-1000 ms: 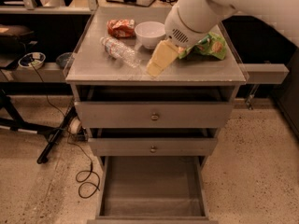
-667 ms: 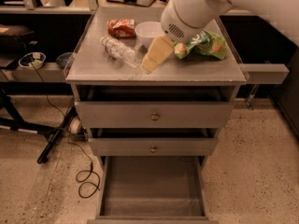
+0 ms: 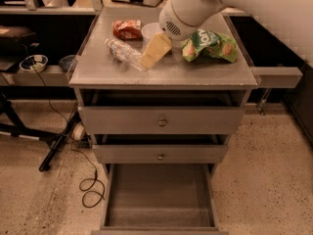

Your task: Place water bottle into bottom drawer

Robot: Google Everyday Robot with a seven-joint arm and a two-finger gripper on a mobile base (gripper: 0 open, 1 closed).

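Okay, I've got the arm (image 3: 190, 6) coming in from the upper right, its big white wrist housing hanging over the back middle of the cabinet top (image 3: 195, 75) and tilted down toward the left. The gripper (image 3: 148, 61) points down and left out of that housing, a cream wedge with its tip well above the surface, just beside the near end of the water bottle (image 3: 123, 53). Whether it's released or clenched, I can't tell from this angle. The bottle lies on its side on the cabinet top, left of centre, angled from back-left to front-right; I can't say if the gripper touches it. Behind it sits a red snack packet (image 3: 127, 29), with a white bowl (image 3: 149, 31) next to that, partly hidden by the wrist. A green bag (image 3: 211, 44) lies to the right. Down below, the bottom drawer (image 3: 159, 195) is pulled fully out, grey inside showing. The two knobbed drawers (image 3: 161, 121) above are each pulled out a little.
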